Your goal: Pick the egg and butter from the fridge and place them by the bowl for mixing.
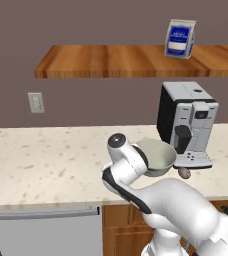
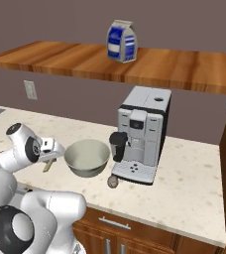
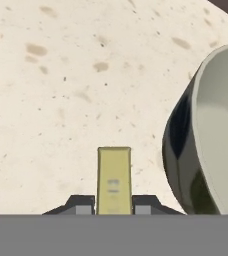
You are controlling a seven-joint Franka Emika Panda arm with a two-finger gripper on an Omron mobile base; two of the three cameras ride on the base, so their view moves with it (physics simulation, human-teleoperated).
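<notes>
Speckled cream stone counter (image 1: 46, 160) under a wooden shelf (image 2: 75, 62). Boxy coffee machine (image 2: 142, 131), glossy grey-green bowl (image 2: 87, 157) beside it, brown egg (image 2: 113, 182) between. My pincer (image 3: 114, 204) is clamped on the olive-yellow butter (image 3: 114, 179), just beside the bowl.

A speckled cream worktop (image 1: 46, 160) runs along a mauve wall (image 1: 96, 25). On it, toward the right end, stands a silver and black coffee machine (image 1: 188, 122) with its drip tray at the front. Above, a wooden shelf (image 1: 111, 60) is fixed to the wall, and a blue and white milk carton (image 1: 180, 38) stands on it, above the machine. A pale wall socket (image 1: 36, 102) sits on the wall to the left. Below the worktop are wooden cabinet fronts (image 2: 125, 228) with metal handles and a grey dishwasher panel (image 1: 41, 232).
</notes>
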